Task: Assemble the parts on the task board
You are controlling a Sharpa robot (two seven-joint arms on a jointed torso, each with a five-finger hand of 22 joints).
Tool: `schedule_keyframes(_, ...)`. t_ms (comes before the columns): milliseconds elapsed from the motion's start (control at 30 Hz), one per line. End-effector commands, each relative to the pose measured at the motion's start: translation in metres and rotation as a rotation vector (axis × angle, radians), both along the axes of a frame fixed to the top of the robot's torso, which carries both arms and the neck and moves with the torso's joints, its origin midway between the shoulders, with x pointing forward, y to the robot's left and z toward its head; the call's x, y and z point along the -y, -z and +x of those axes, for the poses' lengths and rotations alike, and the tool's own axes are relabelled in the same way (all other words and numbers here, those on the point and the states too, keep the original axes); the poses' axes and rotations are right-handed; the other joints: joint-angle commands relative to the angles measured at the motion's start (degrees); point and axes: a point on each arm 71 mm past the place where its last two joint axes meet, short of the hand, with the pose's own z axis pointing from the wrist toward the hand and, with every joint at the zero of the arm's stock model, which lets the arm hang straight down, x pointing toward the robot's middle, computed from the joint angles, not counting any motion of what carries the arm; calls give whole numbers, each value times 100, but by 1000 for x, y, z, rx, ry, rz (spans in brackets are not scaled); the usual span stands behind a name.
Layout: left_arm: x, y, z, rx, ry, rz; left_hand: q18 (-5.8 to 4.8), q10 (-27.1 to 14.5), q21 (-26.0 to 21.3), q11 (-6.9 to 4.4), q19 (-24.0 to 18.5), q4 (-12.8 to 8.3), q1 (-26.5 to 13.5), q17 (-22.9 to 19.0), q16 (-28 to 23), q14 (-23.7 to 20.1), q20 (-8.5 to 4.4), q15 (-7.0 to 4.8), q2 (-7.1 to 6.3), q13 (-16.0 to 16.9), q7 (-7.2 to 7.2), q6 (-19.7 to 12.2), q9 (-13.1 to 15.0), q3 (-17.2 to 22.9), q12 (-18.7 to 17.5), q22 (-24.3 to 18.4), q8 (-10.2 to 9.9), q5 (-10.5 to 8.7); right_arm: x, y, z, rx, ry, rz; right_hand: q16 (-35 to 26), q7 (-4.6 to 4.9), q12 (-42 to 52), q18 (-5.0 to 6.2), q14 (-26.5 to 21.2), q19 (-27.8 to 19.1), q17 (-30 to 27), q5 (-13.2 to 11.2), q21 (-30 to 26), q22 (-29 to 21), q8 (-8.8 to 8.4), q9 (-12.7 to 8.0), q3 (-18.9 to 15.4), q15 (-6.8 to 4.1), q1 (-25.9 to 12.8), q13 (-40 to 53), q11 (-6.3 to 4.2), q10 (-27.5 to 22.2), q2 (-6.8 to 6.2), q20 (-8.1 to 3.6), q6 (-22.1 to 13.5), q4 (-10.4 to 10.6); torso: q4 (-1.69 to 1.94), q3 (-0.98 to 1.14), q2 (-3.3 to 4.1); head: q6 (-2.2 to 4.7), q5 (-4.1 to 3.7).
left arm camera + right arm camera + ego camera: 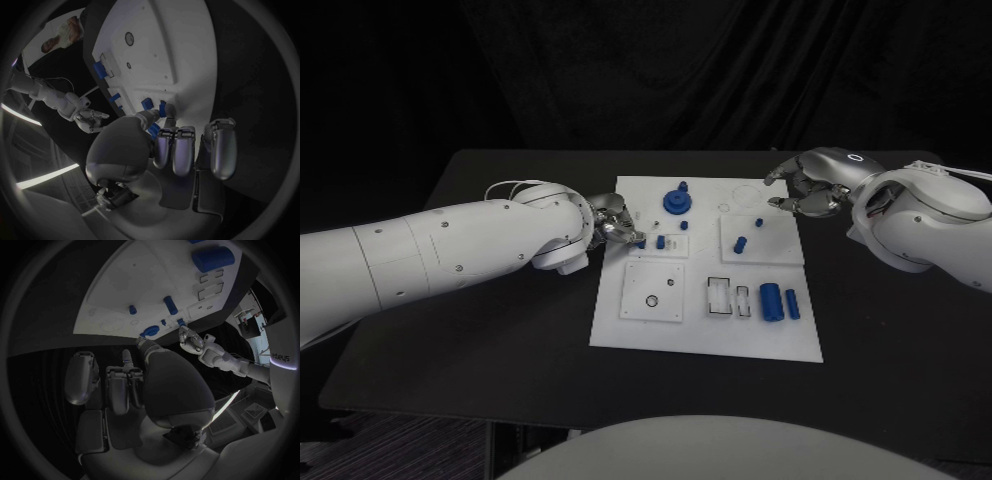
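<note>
The white task board (646, 330) lies in the middle of the black tabletop (488, 340). A small blue part (659, 241) near its left edge is pinched by the left robot hand (615, 228). The right robot hand (800, 188) is held above the board's far right corner, fingers curled, nothing in it.

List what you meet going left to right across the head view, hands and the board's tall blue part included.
Left hand → tall blue part at the task board's far end → right hand.
</note>
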Motion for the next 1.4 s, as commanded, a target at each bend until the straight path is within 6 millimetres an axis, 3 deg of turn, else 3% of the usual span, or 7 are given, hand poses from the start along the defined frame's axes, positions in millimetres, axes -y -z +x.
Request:
schedule_keyframes(33,3,4,-3,-22,27,-6,18,587,5,15,55,-32,11,1510,15,595,6,20,60,1505,-21,-4,117,52,-3,1200,30,-35,1,0,0,5,13,1,17,4,15,19,600,-43,1510,-6,-32,1012,-30,-6,6,59,7,1506,44,587,41,5,22,-27,-4,2,-4,1,-2)
schedule_keyframes(833,6,6,-3,-52,49,13,20,587,-3,15,51,-70,30,1510,15,595,8,22,60,1505,-21,-21,107,80,-3,1197,28,-104,1,1,0,3,12,-1,17,6,15,19,600,-44,1510,-6,-36,1011,-31,-18,17,61,3,1506,47,587,47,7,29,-39,-12,2,-1,1,14)
schedule_keyframes(933,6,6,-3,-53,52,12,23,587,-22,38,41,89,-164,1510,15,595,24,42,102,1505,1,-19,75,-15,-3,1193,25,-581,1,1,0,3,12,-1,17,6,15,19,600,-44,1510,-6,-36,1011,-31,-18,17,61,3,1506,47,587,47,7,29,-39,-8,2,0,1,11)
schedule_keyframes(1033,6,7,-3,-57,56,15,26,587,-38,49,32,212,-288,1510,15,595,35,52,108,1505,14,-38,54,-129,-3,1188,10,-776,2,1,0,3,13,-2,17,6,15,19,600,-44,1510,-6,-36,1011,-31,-18,17,61,3,1506,47,587,47,7,29,-39,-3,3,-1,1,8)
schedule_keyframes(1167,5,8,-3,-67,53,26,32,587,-66,77,17,450,-502,1510,15,595,54,75,114,1505,48,-72,16,-352,-3,1180,-32,-981,2,1,0,2,13,-2,17,6,15,19,600,-43,1510,-6,-35,1012,-30,-21,21,61,6,1506,47,587,47,7,33,-45,-5,2,-3,1,12)
schedule_keyframes(1233,5,8,-3,-73,50,33,48,587,-139,120,-27,774,-795,1510,15,595,85,112,163,1505,93,-124,-6,-621,-3,1157,-78,-1033,2,1,0,2,13,-2,17,6,15,19,600,-43,1510,-6,-35,1012,-30,-21,21,61,6,1506,47,587,47,7,33,-45,-5,4,-2,1,12)
schedule_keyframes(1400,3,9,-3,-86,47,48,55,587,-165,131,-43,813,-848,1510,15,595,95,122,189,1505,102,-141,-7,-715,-3,1149,-90,-1052,1,1,0,2,12,-2,17,6,15,19,600,-43,1510,-6,-35,1012,-30,-21,21,61,6,1506,47,587,47,7,33,-45,-6,3,-1,1,14)
